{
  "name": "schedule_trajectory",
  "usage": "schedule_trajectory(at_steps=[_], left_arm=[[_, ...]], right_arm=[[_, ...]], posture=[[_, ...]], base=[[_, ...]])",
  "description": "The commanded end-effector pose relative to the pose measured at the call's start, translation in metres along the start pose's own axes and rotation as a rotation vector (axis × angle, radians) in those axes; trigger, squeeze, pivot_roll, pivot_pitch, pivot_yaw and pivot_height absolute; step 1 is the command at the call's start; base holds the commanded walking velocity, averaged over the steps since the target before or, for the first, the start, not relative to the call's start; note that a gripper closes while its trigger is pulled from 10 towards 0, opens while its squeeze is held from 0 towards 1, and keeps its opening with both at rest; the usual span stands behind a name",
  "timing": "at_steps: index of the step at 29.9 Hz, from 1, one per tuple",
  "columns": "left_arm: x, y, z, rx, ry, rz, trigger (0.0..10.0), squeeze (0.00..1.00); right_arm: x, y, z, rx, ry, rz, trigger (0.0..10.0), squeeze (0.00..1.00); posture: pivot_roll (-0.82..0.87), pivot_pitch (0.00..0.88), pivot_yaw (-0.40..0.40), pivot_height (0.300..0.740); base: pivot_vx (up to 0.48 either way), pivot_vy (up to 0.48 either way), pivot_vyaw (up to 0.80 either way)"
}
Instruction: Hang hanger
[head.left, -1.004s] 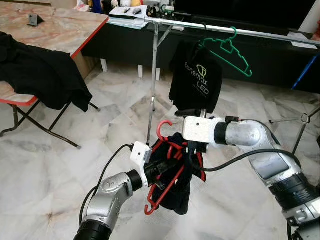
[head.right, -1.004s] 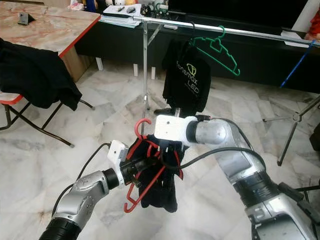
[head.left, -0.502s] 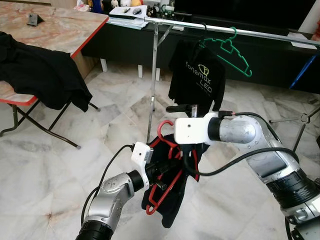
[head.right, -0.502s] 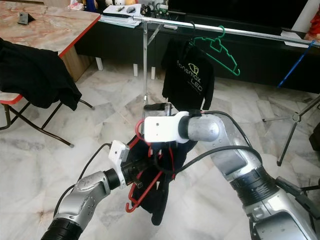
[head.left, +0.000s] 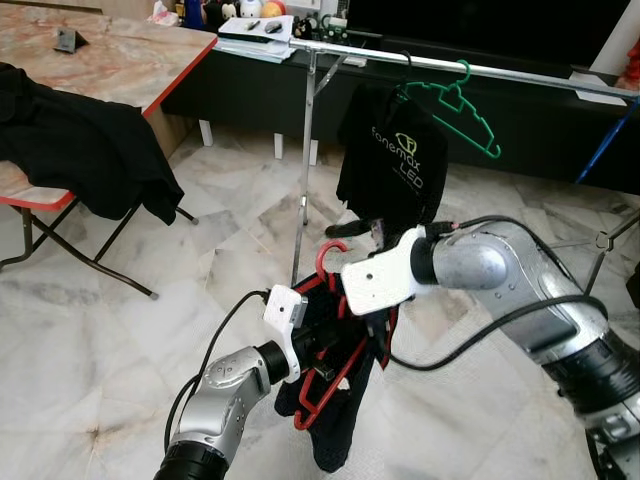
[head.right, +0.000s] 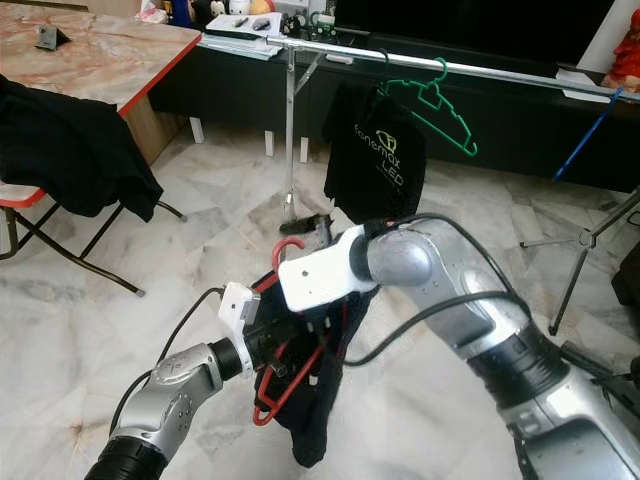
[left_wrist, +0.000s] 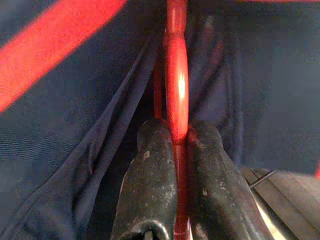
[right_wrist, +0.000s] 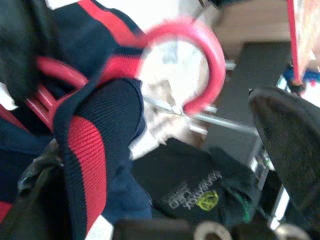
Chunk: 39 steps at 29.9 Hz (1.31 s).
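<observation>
red hanger (head.left: 335, 330): low in front of the robot, well short of the rail, dark garment (head.left: 335, 420) with red trim draped on it.
left gripper (left_wrist: 172, 145): fingers (left_wrist: 150, 170) pressed onto the hanger's red bar, holding it up.
right gripper (head.left: 375, 235): by the hook (right_wrist: 200, 65); fingers look spread, nothing between them.
rail (head.left: 520, 72): already carries a black printed shirt (head.left: 392, 165) and a green hanger (head.left: 460, 105).
done: hanger loaded and lifted.
left: raise it, set hook over rail, let go.

glossy red plastic hanger (head.left: 335, 375), matt navy cloth garment (head.left: 335, 430), polished marble floor (head.left: 120, 350).
</observation>
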<state>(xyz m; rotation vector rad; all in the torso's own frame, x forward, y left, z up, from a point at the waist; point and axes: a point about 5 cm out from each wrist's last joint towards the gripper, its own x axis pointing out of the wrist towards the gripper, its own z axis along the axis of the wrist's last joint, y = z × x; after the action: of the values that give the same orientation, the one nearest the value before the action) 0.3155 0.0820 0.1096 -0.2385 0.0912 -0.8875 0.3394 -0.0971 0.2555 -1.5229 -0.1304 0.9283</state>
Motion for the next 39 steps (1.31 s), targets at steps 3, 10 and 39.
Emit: schedule_trajectory(at_steps=[3,10,39], left_arm=[[0.005,-0.002,0.005,0.01,-0.034,-0.011,10.0,0.0],[0.005,-0.002,0.005,0.009,-0.033,-0.013,10.0,0.0],[0.007,-0.003,0.003,0.003,-0.033,-0.017,10.0,0.0]], right_arm=[[-0.003,-0.009,-0.005,-0.04,0.057,-0.043,10.0,0.0],[-0.008,-0.012,0.007,-0.003,-0.051,-0.007,10.0,0.0],[-0.026,-0.056,0.034,-0.378,-0.092,-0.149,10.0,0.0]], posture=[[-0.09,0.142,-0.117,0.74],[-0.09,0.141,-0.115,0.74],[-0.11,0.138,-0.113,0.74]], base=[[0.0,0.0,0.0],[0.0,0.0,0.0],[0.0,0.0,0.0]])
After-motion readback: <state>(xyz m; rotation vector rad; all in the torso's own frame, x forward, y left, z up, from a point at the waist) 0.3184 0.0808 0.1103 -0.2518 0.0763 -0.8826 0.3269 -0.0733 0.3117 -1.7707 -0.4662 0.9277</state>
